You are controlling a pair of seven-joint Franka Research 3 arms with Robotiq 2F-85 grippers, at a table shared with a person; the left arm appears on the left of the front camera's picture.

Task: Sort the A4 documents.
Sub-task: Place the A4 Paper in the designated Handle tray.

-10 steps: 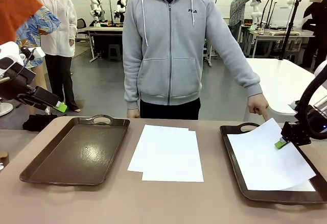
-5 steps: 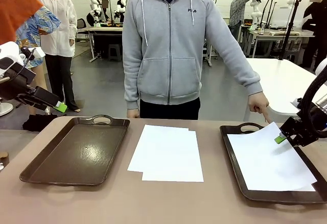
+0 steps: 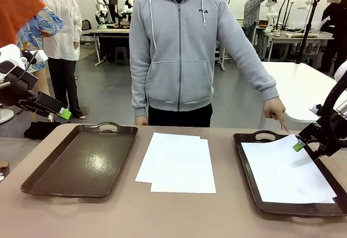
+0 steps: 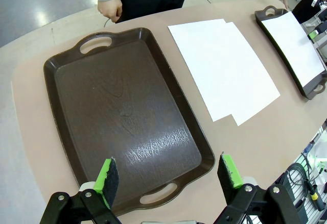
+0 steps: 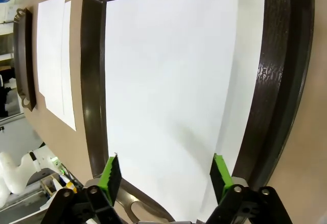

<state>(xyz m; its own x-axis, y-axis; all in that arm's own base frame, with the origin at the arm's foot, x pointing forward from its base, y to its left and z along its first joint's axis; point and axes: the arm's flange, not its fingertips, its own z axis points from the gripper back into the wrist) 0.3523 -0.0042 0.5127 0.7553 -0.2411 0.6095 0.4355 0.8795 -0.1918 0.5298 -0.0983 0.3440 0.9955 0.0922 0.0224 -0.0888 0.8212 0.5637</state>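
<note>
Two overlapping A4 documents (image 3: 176, 162) lie in the middle of the table, also seen from the left wrist (image 4: 225, 66) and the right wrist (image 5: 51, 50). Another white sheet (image 3: 284, 170) lies in the right brown tray (image 3: 246, 162), its far right corner still curled up, on top of a second sheet whose edge shows (image 5: 250, 55). My right gripper (image 3: 300, 145) hovers open just above that top sheet's (image 5: 168, 71) far right corner, nothing between its fingers. My left gripper (image 3: 62, 113) is raised at the far left, open, looking down on the left tray (image 4: 48, 81).
The left tray (image 3: 81, 162) holds nothing. A person in a grey hoodie stands at the far side, one hand (image 3: 276, 110) pointing down at the right tray's far handle (image 3: 263, 136). The other hand rests by the left tray's far edge (image 4: 110, 7).
My right gripper has opened and let go of the sheet, which is settling into the right tray. The gripper lifted slightly to the right. The left arm stayed still.
</note>
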